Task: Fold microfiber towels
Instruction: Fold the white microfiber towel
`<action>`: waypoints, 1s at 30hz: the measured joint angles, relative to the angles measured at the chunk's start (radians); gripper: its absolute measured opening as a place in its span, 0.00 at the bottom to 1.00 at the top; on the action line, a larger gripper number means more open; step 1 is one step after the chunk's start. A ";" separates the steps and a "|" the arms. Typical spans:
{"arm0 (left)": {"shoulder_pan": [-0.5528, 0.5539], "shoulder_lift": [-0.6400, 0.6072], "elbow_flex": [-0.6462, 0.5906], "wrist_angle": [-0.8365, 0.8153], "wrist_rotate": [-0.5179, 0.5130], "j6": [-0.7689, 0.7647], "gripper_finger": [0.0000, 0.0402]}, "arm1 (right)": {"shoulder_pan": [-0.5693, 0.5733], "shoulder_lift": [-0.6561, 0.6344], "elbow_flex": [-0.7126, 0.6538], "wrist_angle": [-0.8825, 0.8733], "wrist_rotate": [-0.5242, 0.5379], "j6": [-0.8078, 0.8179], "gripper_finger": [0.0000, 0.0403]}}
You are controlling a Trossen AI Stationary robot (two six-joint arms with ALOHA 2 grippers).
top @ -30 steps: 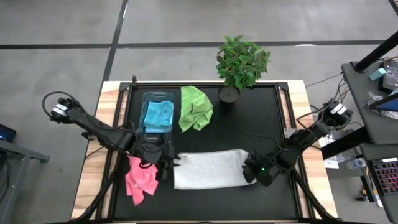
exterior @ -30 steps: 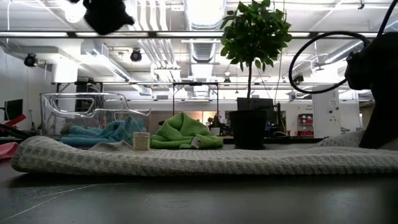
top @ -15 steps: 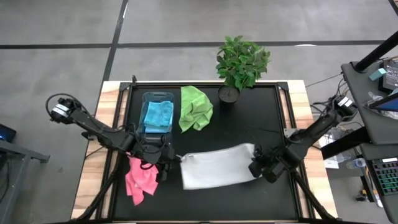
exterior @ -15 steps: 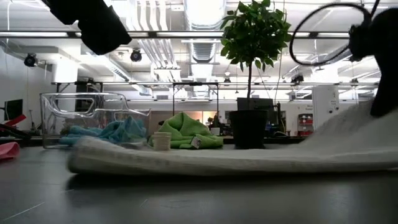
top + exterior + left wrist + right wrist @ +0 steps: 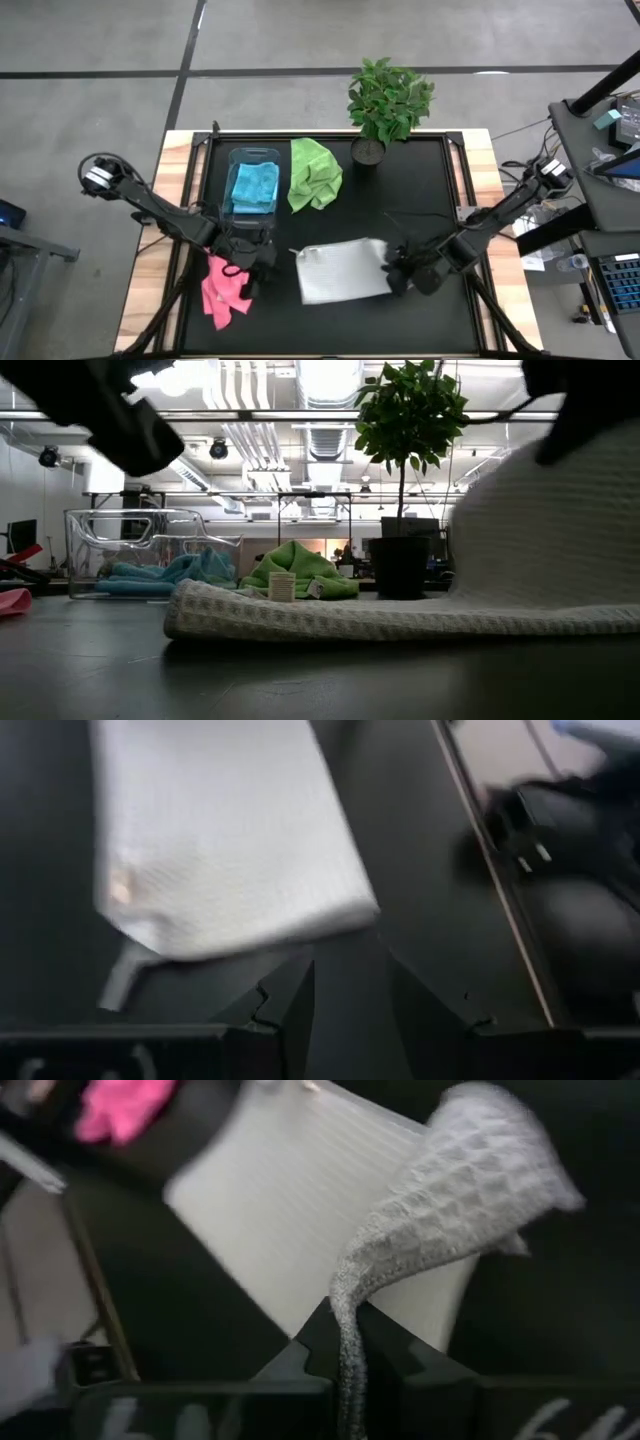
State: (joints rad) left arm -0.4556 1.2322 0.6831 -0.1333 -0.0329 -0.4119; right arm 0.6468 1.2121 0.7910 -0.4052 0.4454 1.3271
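Right gripper (image 5: 393, 278), jaws clamped on the grey-white towel (image 5: 340, 270) at the table's (image 5: 420, 190) near middle, folds its edge leftward. Left gripper (image 5: 252, 278), jaws partly open, holds nothing. Risk: unpinned, the towel may slide, skewing the fold.

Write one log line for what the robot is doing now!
step: folding | right fingers: shut on white towel edge, lifted over | left fingers: empty, beside it | pink towel: waiting

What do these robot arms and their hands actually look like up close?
Both are thin, dark, jointed arms with black cables looping alongside them. The left arm has a black joint with white labels at its outer end. Each hand, left hand and right hand, ends in two flat, angular black fingers.
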 joint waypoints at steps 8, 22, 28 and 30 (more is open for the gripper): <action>-0.017 0.049 -0.067 0.107 0.037 0.002 0.28 | -0.129 0.173 0.018 0.310 -0.008 -0.165 0.03; -0.015 0.282 -0.060 0.274 0.031 0.010 0.28 | -0.230 0.479 0.273 0.390 -0.058 -0.396 0.03; -0.015 0.336 -0.042 0.290 0.030 0.011 0.28 | -0.262 0.576 0.383 0.325 -0.061 -0.450 0.03; -0.014 0.343 -0.039 0.292 0.028 0.018 0.28 | -0.271 0.602 0.410 0.305 -0.060 -0.460 0.03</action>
State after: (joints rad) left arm -0.4700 1.5753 0.6437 0.1587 -0.0047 -0.3941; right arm 0.3759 1.8138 1.2005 -0.1001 0.3853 0.8670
